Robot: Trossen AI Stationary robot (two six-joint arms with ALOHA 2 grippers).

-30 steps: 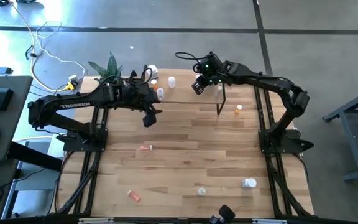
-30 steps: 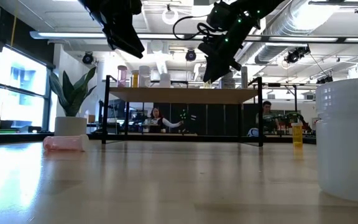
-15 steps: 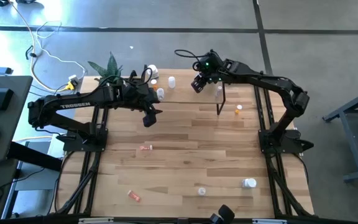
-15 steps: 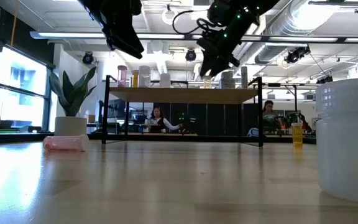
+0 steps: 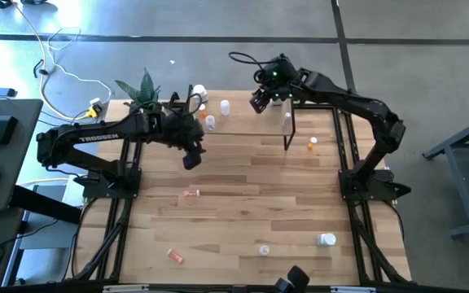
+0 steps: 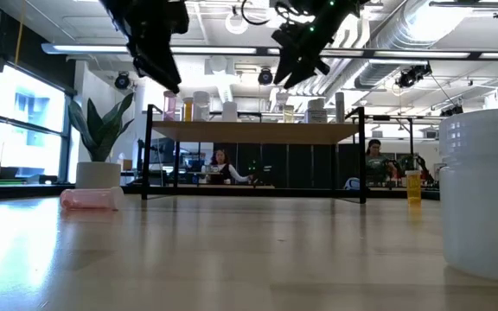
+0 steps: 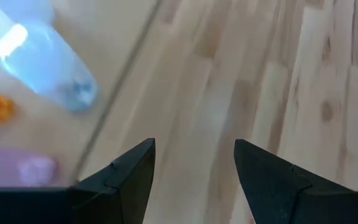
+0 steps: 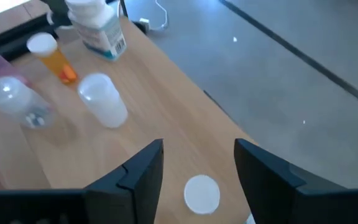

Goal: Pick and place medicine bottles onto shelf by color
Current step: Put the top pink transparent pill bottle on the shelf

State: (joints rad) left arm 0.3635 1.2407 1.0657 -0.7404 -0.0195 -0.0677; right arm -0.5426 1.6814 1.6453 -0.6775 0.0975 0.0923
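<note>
**Right gripper parted above the shelf, a white-capped bottle standing beneath it**

The shelf is taken as the landmark. The right gripper is seen above its rear edge with the fingers spread and nothing between them; in the right wrist view a white-capped bottle stands on the board just below the gap. A placing step is judged complete or nearly so. Further bottles, among them a frosted vial and an orange bottle, are grouped toward the shelf's left end. The left gripper hangs off the shelf's front left corner, its fingers parted and empty.

Several bottles are left on the tabletop well in front of the shelf, such as a pink bottle and a white bottle. One of these would need to be fetched next and set beside others of its colour.
</note>
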